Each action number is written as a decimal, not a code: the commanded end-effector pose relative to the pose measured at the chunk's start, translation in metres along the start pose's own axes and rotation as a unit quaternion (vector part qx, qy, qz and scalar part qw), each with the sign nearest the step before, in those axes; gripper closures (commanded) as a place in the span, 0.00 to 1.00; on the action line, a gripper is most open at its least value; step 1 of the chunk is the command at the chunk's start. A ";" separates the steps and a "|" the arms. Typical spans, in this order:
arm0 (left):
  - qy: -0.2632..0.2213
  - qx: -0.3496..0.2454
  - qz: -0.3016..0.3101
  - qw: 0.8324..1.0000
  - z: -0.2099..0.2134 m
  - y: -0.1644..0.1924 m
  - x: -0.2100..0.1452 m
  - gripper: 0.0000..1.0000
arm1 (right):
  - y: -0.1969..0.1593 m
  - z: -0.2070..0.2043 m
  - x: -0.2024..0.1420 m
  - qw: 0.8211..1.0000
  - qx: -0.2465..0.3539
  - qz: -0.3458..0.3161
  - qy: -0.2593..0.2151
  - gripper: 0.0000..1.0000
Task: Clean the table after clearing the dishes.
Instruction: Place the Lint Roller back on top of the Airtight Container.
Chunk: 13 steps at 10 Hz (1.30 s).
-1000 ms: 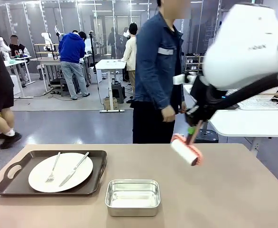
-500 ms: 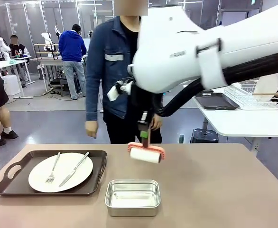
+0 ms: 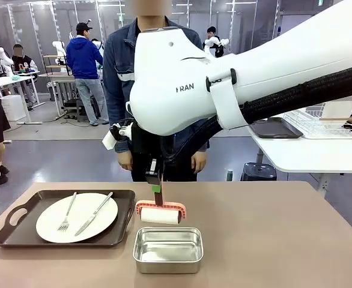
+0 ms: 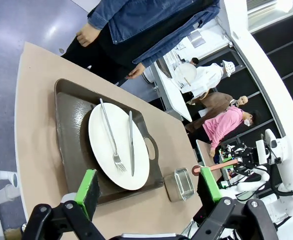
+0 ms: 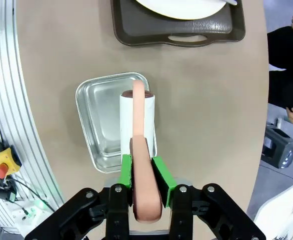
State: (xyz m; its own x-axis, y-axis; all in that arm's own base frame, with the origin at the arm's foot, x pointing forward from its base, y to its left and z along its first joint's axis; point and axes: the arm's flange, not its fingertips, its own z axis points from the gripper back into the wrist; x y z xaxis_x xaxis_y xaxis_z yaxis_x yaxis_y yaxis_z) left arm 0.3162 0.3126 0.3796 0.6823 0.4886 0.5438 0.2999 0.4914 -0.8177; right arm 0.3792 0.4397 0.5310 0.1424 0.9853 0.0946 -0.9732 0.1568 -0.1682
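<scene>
Right wrist view: your right tool (image 5: 145,172) pinches the likely light lint roller (image 5: 128,125) by its stiff handle; left tool (image 4: 147,186) gapes empty.

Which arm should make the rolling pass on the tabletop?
Probably right: the right hand is shut on the pink-handled white lint roller, low over the taupe-brown table by the rectangular steel pan. The left hand is open, empty, off to the side of the brown tray.

The taupe-brown table (image 3: 272,240) carries a dark brown handled tray (image 3: 127,216) at its left (a white plate (image 3: 50,219) with fork (image 3: 68,210) and knife (image 3: 95,212) lies on it). Near the tray's right end, apart from it, sits a small steel pan (image 3: 167,265).
</scene>
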 end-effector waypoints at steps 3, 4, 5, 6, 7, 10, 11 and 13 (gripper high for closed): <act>-0.002 -0.006 -0.008 1.000 0.003 0.000 0.000 0.00 | -0.003 0.001 -0.002 1.000 -0.007 0.015 0.002 0.77; -0.002 -0.006 -0.008 1.000 0.003 0.000 0.000 0.00 | -0.003 0.001 -0.002 1.000 -0.007 0.015 0.002 0.77; -0.002 -0.006 -0.008 1.000 0.003 0.000 0.000 0.00 | -0.003 -0.001 -0.001 1.000 -0.002 0.003 0.002 0.77; -0.002 -0.006 -0.008 1.000 0.003 0.000 0.000 0.00 | -0.006 -0.012 -0.007 0.999 -0.020 0.026 0.015 0.77; -0.002 -0.006 -0.008 1.000 0.003 0.000 0.000 0.00 | -0.018 -0.020 -0.015 0.998 0.004 0.050 -0.023 0.77; -0.002 -0.006 -0.008 1.000 0.003 0.000 0.000 0.00 | -0.028 -0.046 -0.014 0.996 0.044 0.079 -0.016 0.77; -0.002 -0.006 -0.008 1.000 0.003 0.000 0.000 0.00 | -0.029 -0.057 -0.015 0.994 0.062 0.083 -0.018 0.77; -0.002 -0.006 -0.008 1.000 0.003 0.000 0.000 0.00 | -0.025 -0.071 -0.019 0.992 0.082 0.094 -0.014 0.77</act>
State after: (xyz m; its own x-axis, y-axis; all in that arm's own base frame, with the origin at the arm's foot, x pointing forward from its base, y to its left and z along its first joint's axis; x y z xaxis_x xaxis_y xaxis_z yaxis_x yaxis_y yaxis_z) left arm 0.3163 0.3124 0.3796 0.6826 0.4882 0.5438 0.3001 0.4912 -0.8177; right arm 0.4201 0.4292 0.4645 -0.0188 0.9955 0.0924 -0.9986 -0.0142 -0.0509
